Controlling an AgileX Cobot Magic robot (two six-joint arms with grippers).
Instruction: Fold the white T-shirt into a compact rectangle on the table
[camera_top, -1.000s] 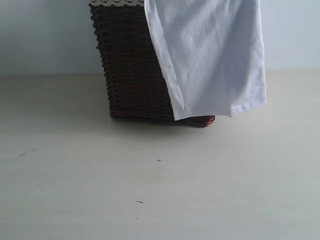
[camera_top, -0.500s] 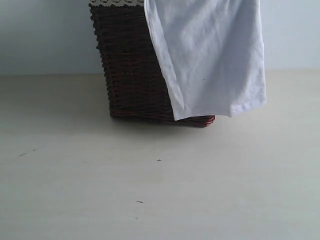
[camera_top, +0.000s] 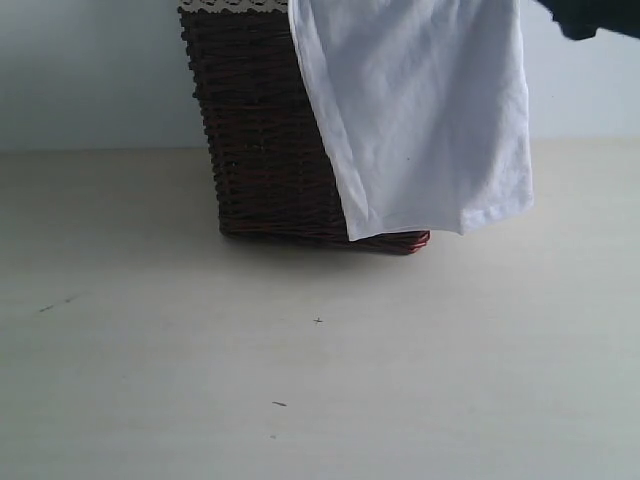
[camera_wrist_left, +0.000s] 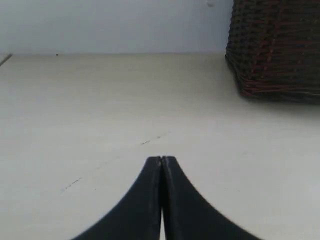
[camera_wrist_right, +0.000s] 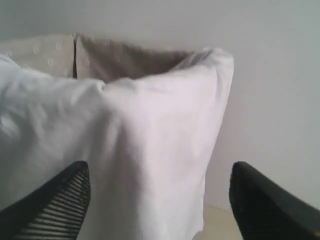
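Note:
The white T-shirt (camera_top: 425, 110) hangs over the rim of a dark brown wicker basket (camera_top: 265, 140) and down its front, its lower edge just above the table (camera_top: 320, 380). In the right wrist view the T-shirt (camera_wrist_right: 125, 150) drapes over the basket's lined rim, and my right gripper (camera_wrist_right: 159, 192) stands open in front of it, its jaws wide apart with the cloth between and beyond them. A dark part of the right arm (camera_top: 590, 18) shows at the exterior view's top right corner. My left gripper (camera_wrist_left: 161, 161) is shut on nothing, low over the bare table (camera_wrist_left: 100, 110).
The basket (camera_wrist_left: 275, 47) stands at the back of the table against a pale wall. Its cream fabric lining (camera_wrist_right: 45, 55) shows at the rim. A few tiny dark specks (camera_top: 318, 321) lie on the table.
The right arm's dark tip has come into the exterior view's top right corner. The T-shirt and basket have not moved.

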